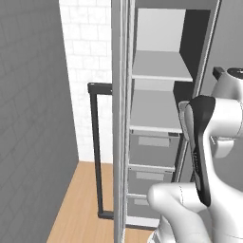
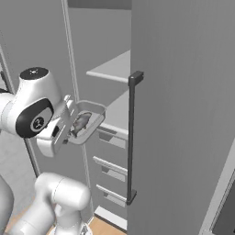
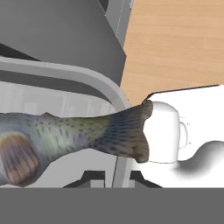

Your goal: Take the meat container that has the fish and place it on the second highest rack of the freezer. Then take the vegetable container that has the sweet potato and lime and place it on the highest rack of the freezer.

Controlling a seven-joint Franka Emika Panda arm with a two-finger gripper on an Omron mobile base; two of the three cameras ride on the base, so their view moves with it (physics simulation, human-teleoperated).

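The freezer (image 1: pixel 156 28) stands open in front of me. The highest rack (image 1: pixel 161 66) and the second rack (image 1: pixel 154 114) are bare pale shelves, also seen as the highest rack (image 2: pixel 112 69) and the second rack (image 2: pixel 118 112). My gripper (image 2: pixel 69 130) is shut on the rim of the meat container (image 2: pixel 94 112), a grey tray held tilted just left of the second rack's front edge. The fish (image 2: pixel 81 123) lies in it. In the hand view the speckled fish (image 3: pixel 65 135) lies close under the container's rim (image 3: pixel 65 74). The vegetable container is out of view.
Grey drawers (image 1: pixel 152 163) stack below the shelves. The left door's black bar handle (image 1: pixel 97 152) stands out over the wood floor (image 1: pixel 80 204). The right door (image 2: pixel 183 114) with its black handle (image 2: pixel 133 137) is close beside the tray. A grey wall (image 1: pixel 33 118) is at left.
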